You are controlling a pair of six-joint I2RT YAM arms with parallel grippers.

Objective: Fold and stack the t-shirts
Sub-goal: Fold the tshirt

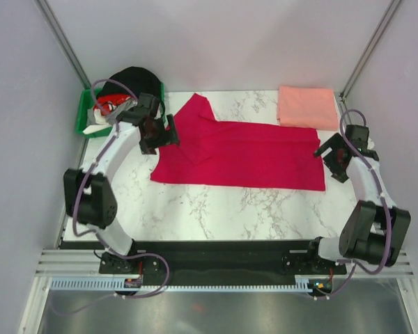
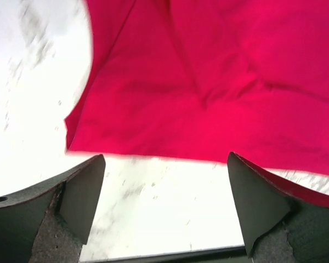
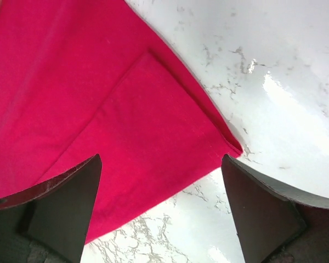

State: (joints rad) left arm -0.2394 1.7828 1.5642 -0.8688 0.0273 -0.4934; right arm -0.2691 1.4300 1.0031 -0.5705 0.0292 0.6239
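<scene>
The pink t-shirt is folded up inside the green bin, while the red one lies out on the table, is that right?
Not quite: the top external view shows the folded pink t-shirt on the table at its far right corner, not inside the green bin at the far left. The red t-shirt does lie on the table.

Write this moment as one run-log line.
red t-shirt: partly folded, on table | pink t-shirt: folded, far right | left jaws: open, empty | right jaws: open, empty
</scene>
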